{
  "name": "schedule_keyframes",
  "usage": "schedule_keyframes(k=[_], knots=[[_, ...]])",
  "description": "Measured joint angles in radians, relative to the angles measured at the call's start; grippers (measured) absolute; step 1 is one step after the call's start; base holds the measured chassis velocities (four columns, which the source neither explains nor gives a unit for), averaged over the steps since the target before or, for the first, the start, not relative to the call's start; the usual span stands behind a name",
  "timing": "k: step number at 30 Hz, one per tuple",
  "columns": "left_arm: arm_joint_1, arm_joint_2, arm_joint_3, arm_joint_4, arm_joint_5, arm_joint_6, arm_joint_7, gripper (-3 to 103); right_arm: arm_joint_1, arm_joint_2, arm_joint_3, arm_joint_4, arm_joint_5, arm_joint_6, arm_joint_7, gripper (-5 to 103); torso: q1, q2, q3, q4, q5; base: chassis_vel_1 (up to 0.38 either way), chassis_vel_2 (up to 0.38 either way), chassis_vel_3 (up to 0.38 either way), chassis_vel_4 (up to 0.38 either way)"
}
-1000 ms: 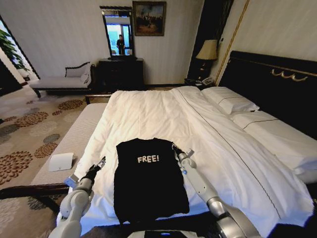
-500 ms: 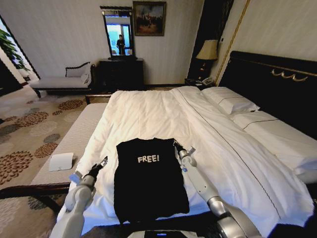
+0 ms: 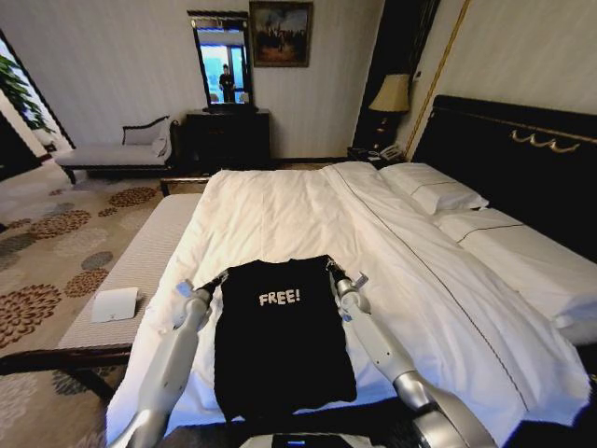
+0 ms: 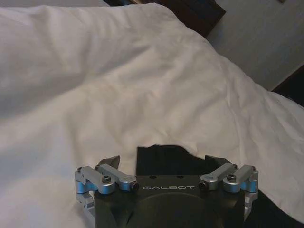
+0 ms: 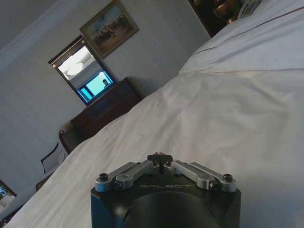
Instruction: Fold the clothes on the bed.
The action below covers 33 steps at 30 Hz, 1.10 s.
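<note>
The clothes (image 3: 280, 345), a black T-shirt with white "FREE!" lettering, lie flat on the near part of the bed (image 3: 280, 205), sleeves tucked in. My left gripper (image 3: 221, 276) is at the shirt's far left corner. In the left wrist view this left gripper (image 4: 164, 161) is open, with black fabric (image 4: 161, 156) lying between its fingers. At the shirt's far right corner my right gripper (image 3: 330, 270) is shut on the fabric edge. The right wrist view shows the right gripper (image 5: 160, 157) with its fingertips pressed together over the white duvet.
A long light striped bench (image 3: 149, 252) runs along the bed's left side with a white card (image 3: 115, 304) on it. Pillows (image 3: 434, 187) and the dark headboard (image 3: 522, 159) are at the right. A dresser (image 3: 229, 140) and a chaise (image 3: 121, 154) stand against the far wall.
My left arm has reached forward and to the right, from beside the shirt's left edge to its far left corner. The right arm has risen a little and its gripper has closed.
</note>
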Motion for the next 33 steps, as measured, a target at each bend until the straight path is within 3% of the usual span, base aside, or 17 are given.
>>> schedule_keyframes(k=[9, 14, 23, 25, 29, 33], knots=[[-0.066, -0.017, 0.006, 0.123, 0.036, -0.025, 0.039, 103, -0.018, 0.002, 0.011, 0.01, -0.015, 0.006, 0.001, 0, 0.0, 0.0, 0.0, 0.0002, -0.0001, 0.0, 0.0, 0.0, 0.0], [-0.076, -0.02, 0.002, 0.146, 0.039, -0.034, 0.049, 96, -0.019, 0.002, 0.012, 0.013, -0.016, 0.007, 0.007, 0, 0.0, 0.0, 0.0, 0.0002, -0.0001, 0.0, 0.0, 0.0, 0.0], [-0.078, -0.025, 0.001, 0.172, 0.044, -0.043, 0.08, 53, -0.013, 0.003, 0.01, 0.012, -0.016, 0.006, 0.015, 0, 0.0, 0.0, 0.0, 0.0003, -0.0002, 0.0, 0.0, 0.0, 0.0], [-0.079, -0.026, 0.0, 0.174, 0.045, -0.043, 0.081, 53, -0.013, 0.003, 0.01, 0.012, -0.016, 0.006, 0.015, 0, 0.0, 0.0, 0.0, 0.0003, -0.0002, 0.0, 0.0, 0.0, 0.0], [-0.082, -0.028, -0.001, 0.178, 0.046, -0.045, 0.085, 32, -0.011, 0.004, 0.01, 0.009, -0.016, 0.006, 0.016, 0, 0.0, 0.0, 0.0, 0.0002, -0.0002, 0.0, 0.0, 0.0, 0.0], [-0.083, -0.029, -0.001, 0.182, 0.05, -0.05, 0.088, 21, -0.01, 0.003, 0.01, 0.007, -0.015, 0.005, 0.016, 0, 0.0, 0.0, 0.0, 0.0002, -0.0003, 0.0, 0.0, 0.0, 0.0]])
